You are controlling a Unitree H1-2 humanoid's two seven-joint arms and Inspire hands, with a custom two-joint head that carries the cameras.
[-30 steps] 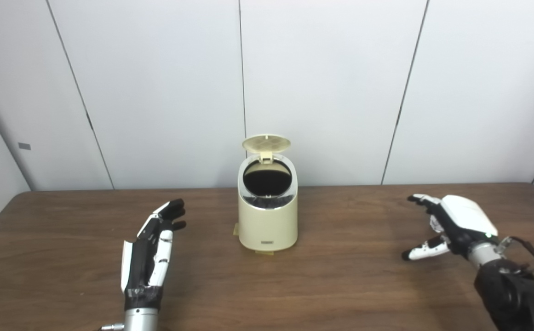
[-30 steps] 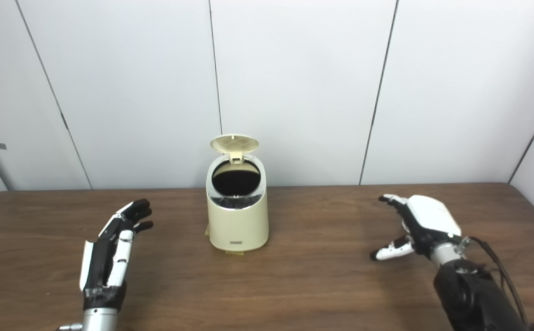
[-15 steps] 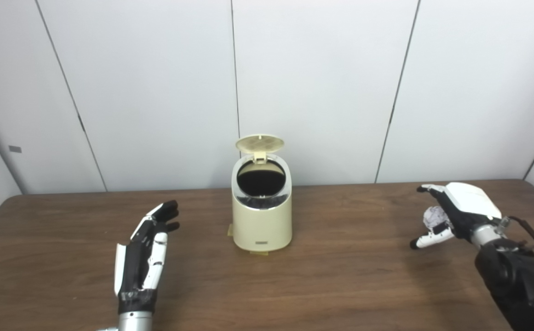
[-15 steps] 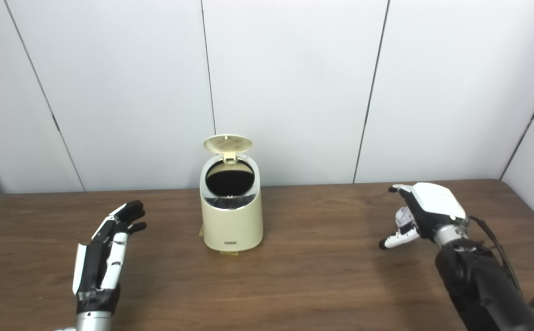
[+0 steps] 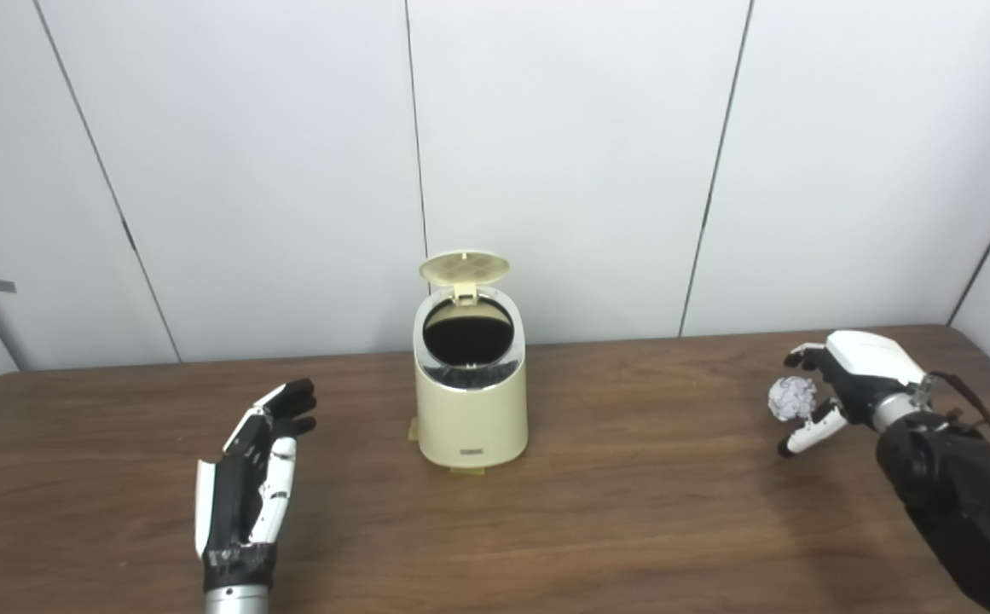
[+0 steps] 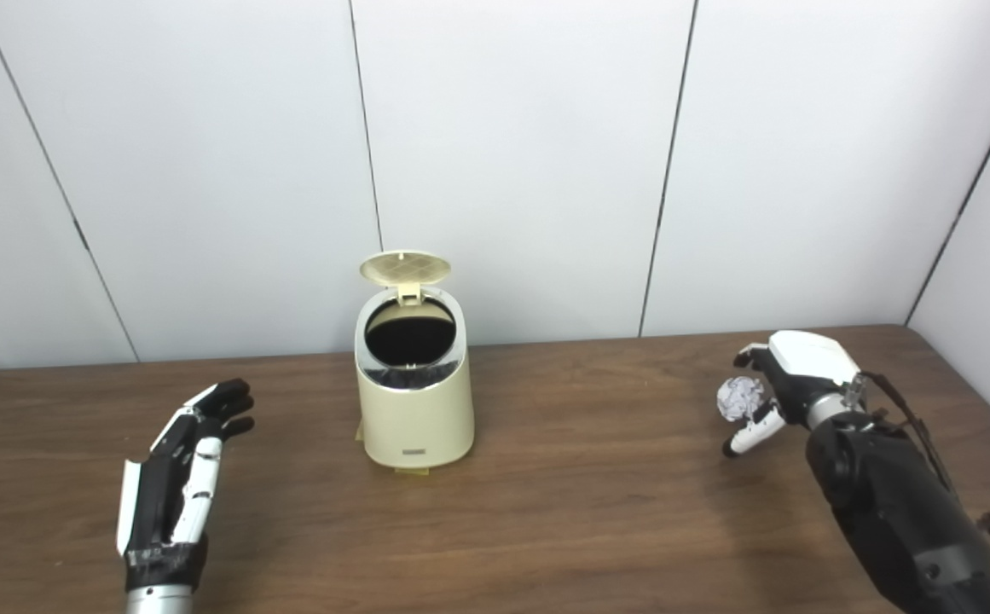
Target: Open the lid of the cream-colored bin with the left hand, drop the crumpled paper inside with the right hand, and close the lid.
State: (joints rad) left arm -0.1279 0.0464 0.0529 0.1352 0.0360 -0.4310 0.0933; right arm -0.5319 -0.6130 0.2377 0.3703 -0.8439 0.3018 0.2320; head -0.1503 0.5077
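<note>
Crumpled paper [image 5: 791,398] rests between the open fingers of the right robot hand [image 5: 844,379], on the wooden counter [image 5: 631,503] near its right end, well apart from the bin. Cream-colored bin [image 5: 471,401] stands mid-counter toward the back wall, its lid [image 5: 464,268] tipped up and the dark opening exposed. Left robot hand [image 5: 251,482] hovers spread and holding nothing, left of the bin, not touching it.

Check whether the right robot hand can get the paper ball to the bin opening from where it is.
Probably yes. The lid stands open, the bare table lies between the right robot hand, open around the paper ball, and the bin.
</note>
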